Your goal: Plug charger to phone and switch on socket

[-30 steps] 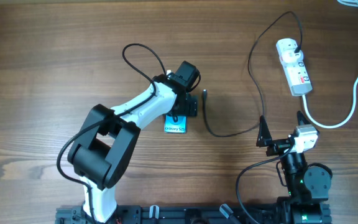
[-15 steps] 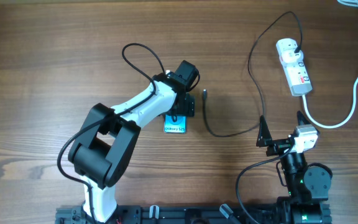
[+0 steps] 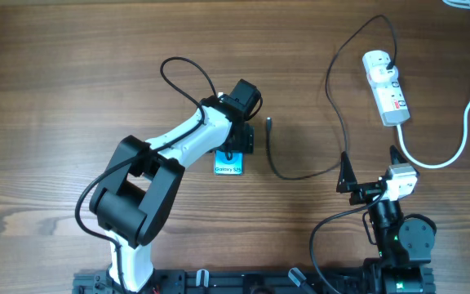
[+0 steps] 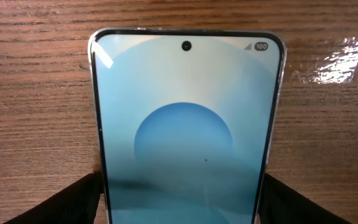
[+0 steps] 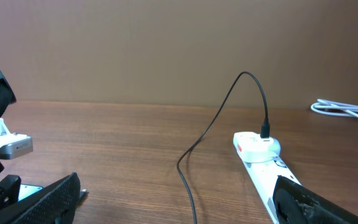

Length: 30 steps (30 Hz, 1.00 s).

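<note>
1. The phone (image 4: 182, 118) is pictured lying face up on the wooden surface (image 4: 36, 74), its cyan screen lit. The left fingers (image 4: 67, 202) are set against its two long edges. A hold on the phone is judged from this, taken so that it is steadied for plugging.
2. The plug tip (image 3: 268, 124) of the charger (image 5: 246, 74) is shown lying loose on the surface, just beside the left arm and apart from the phone. No connection has yet been made.
3. The black cable is traced in a wide loop to the socket (image 3: 387, 88) at the far right. Its other end is already seated at the strip's far end, which leaves only the phone end to be handled.
4. The right fingers (image 5: 42, 202) are spread wide with nothing between them. They are held raised by the robot's base, well apart from the plug tip. This arm is judged to be the free one for fetching the tip and pressing the switch.
5. Red switch marks are visible on the socket, but whether it is switched on cannot be told.
</note>
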Motion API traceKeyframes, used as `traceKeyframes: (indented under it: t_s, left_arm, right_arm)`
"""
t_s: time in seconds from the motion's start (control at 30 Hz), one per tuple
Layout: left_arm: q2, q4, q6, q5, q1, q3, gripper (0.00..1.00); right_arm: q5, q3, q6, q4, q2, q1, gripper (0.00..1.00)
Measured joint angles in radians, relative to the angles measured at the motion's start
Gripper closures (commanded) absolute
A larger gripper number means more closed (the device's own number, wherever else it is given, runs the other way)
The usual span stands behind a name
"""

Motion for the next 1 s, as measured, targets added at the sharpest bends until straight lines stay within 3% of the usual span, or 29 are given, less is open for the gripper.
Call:
traceKeyframes:
  t_s: [0.23,1.0]
  left_arm:
    - [0.001,-0.018,0.000,0.008,0.000,0.005,0.30]
    - [0.045,-0.190,-0.013,0.095,-0.002,0.090,0.32]
  right_arm:
    - [0.000,0.000,0.000,0.000,0.000,0.000,0.01]
    - [0.000,0.000,0.000,0.000,0.000,0.000,0.00]
